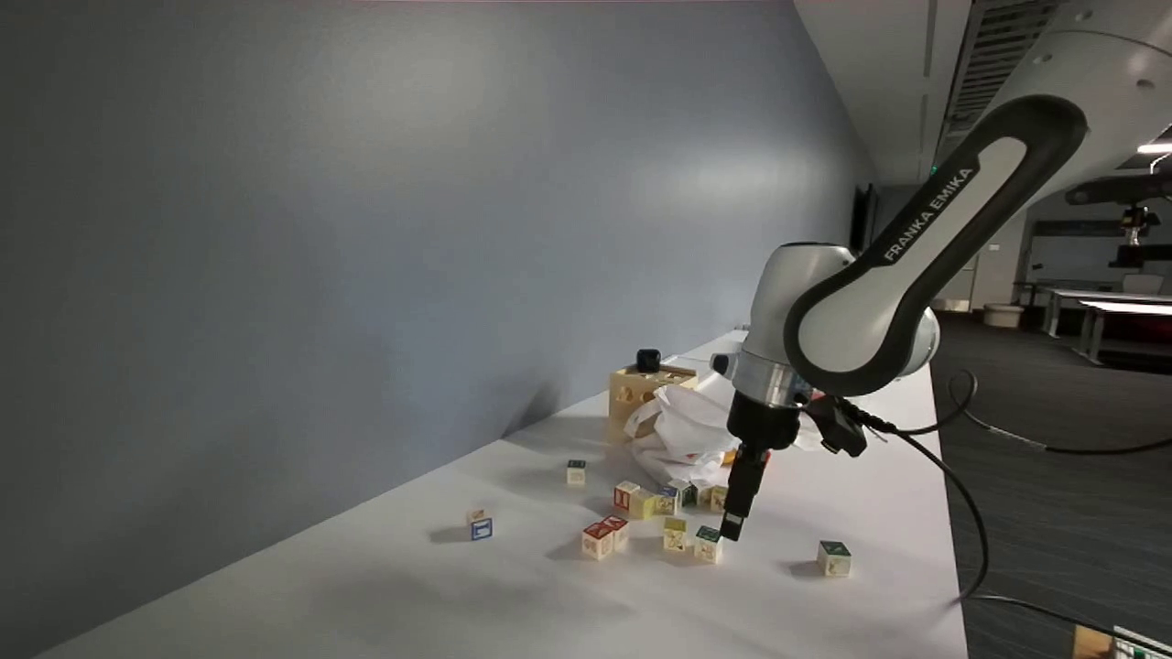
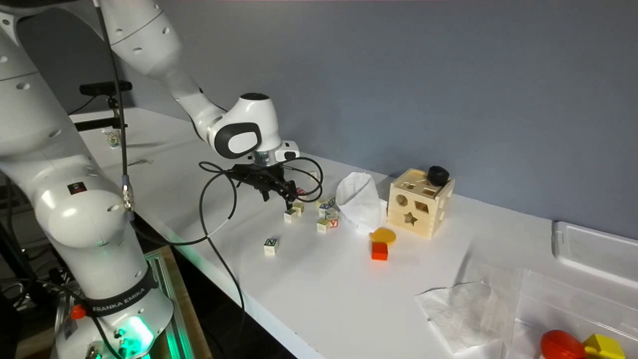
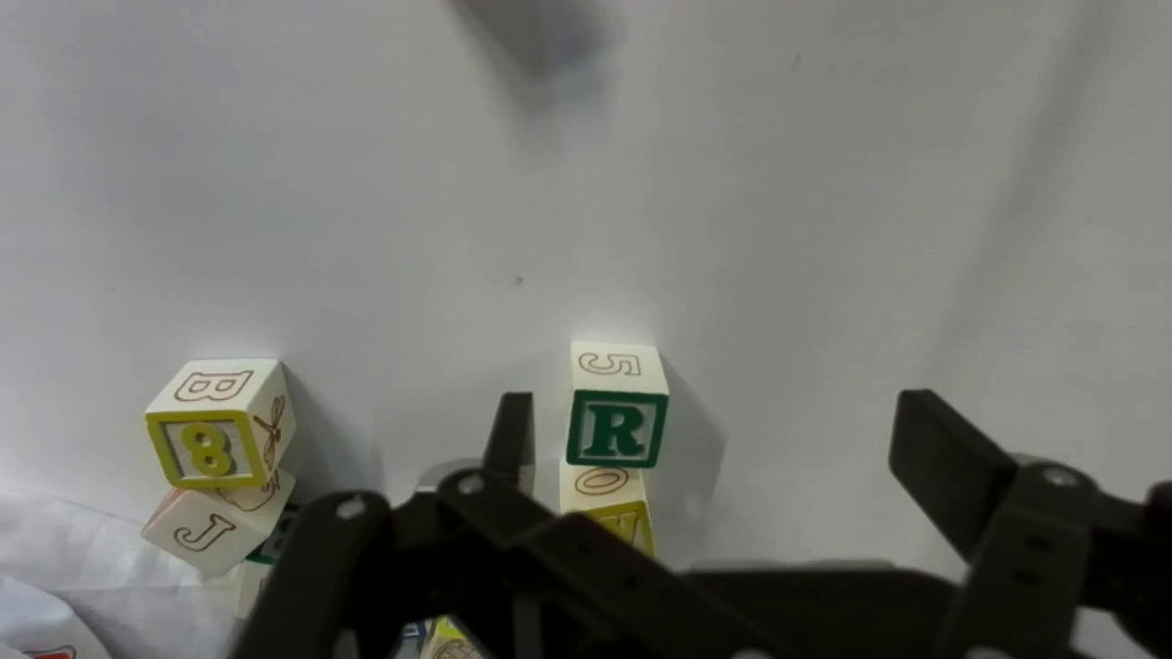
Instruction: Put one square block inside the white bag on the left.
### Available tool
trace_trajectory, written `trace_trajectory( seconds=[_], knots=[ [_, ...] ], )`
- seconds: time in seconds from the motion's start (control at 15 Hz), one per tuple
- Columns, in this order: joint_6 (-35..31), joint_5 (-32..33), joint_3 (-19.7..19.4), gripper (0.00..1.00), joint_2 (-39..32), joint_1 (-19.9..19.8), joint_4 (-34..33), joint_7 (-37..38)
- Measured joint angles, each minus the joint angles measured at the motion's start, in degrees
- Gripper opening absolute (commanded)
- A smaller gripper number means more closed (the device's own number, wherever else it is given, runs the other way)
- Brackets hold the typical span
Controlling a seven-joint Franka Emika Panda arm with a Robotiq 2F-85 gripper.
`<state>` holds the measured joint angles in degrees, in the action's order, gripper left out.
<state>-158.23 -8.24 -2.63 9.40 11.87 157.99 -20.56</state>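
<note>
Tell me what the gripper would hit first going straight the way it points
Probably the tabletop. The open gripper has the green-framed R block between its fingers in the wrist view; depth is unclear, so one finger might touch that block first.

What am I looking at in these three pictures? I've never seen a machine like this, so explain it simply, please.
The white machine is a robot arm, and the black gripper at its end works like a two-fingered hand. Two pictures were taken from different spots around it; the third, from its wrist, looking down past the fingers. On the white table lie small toy blocks and a crumpled white bag beside a wooden box with shaped holes. Nothing is held: the fingers are spread apart, and in the wrist picture a block marked R shows between them, with space either side.
</note>
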Motion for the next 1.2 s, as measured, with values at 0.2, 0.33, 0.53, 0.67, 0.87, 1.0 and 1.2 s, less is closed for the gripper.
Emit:
trace_trajectory(
  seconds=[0.2,0.33,0.53,0.67,0.87,1.0,1.2],
  knots=[
    [-2.7,-0.9,-0.2,1.00,-1.0,-0.1,0.0,-0.8],
    [-3.2,-1.1,-0.2,1.00,-2.0,-0.2,-0.3,-0.8],
    [-3.2,-1.1,0.0,1.00,-3.6,-0.6,-0.8,-0.6],
    [-4.0,-0.7,0.5,1.00,-4.6,-1.3,-1.0,0.0],
    [-6.6,-0.7,1.1,1.00,-6.5,-2.5,-1.0,0.4],
    [-8.9,-0.7,1.4,0.89,-7.9,-3.0,-1.1,0.7],
    [-12.4,-0.9,2.4,0.63,-10.0,-3.7,-1.3,1.1]
  ],
)
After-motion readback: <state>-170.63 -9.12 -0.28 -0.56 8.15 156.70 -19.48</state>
